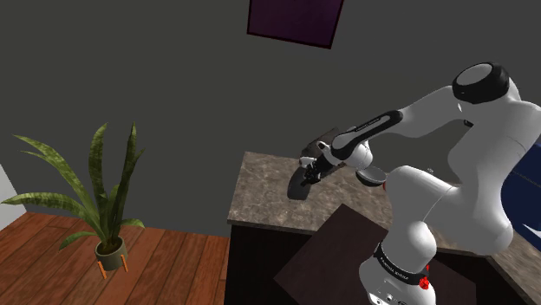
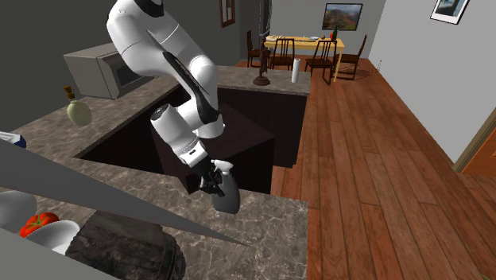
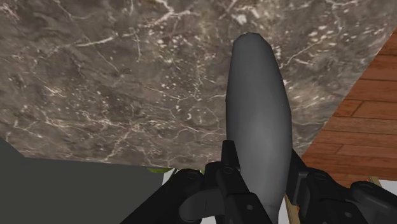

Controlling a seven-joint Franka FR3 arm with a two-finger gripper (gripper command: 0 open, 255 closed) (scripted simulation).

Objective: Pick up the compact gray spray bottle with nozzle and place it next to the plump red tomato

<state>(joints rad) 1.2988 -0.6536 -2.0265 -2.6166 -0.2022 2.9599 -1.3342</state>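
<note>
My gripper [image 3: 259, 186] is shut on the dark grey spray bottle [image 3: 257, 108], whose smooth body points away from my hand over the marbled brown counter [image 3: 108, 83]. In the second exterior view the spray bottle [image 2: 226, 192] hangs tilted at the counter's [image 2: 262, 231] corner, its pale nozzle up by the gripper [image 2: 211, 179]. I cannot tell whether its base touches the stone. The red tomato [image 2: 37, 223] lies far off toward that view's lower left, beside a white bowl [image 2: 54, 235]. From the shoulder view the gripper [image 1: 310, 173] and bottle [image 1: 300, 185] sit over the counter's far part.
A dark sunken recess [image 2: 199, 131] lies within the U-shaped counter. A microwave [image 2: 94, 68] and a pale pear-shaped vase [image 2: 76, 112] stand on the far side. A grey slab [image 2: 87, 195] crosses the foreground before the tomato. The counter edge drops to wooden floor [image 2: 373, 151]; a potted plant [image 1: 107, 204] stands there.
</note>
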